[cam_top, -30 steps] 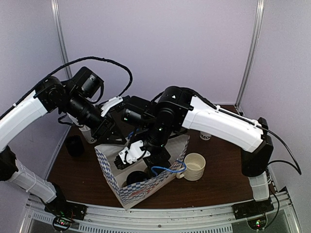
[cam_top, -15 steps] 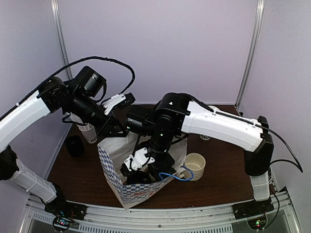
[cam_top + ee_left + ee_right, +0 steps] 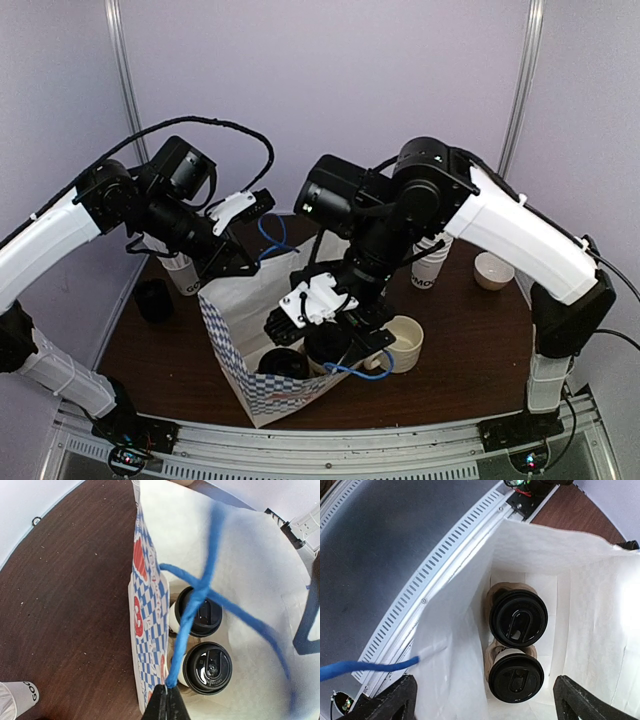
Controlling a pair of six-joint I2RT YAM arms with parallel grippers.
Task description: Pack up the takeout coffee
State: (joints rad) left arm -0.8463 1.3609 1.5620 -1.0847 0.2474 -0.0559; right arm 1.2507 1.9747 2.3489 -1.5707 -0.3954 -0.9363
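Toward 6 o'clock on the table [image 3: 455, 365] stands the bag [image 3: 240, 310], its mouth wide. On its floor the two cups [image 3: 518, 617] stand upright with black lids on, side by side and about touching; in the right wrist view one sits at 12 o'clock of the other. The left gripper [image 3: 167, 702] hangs at the bag's 11 o'clock, fingers pressed together on a blue handle [image 3: 200, 595], which it holds up over the opening. The right gripper [image 3: 320, 318] hovers over the two cups in the bag, fingers spread wide with nothing between them. A mug [image 3: 402, 343] stands just beside the bag at 3 o'clock.
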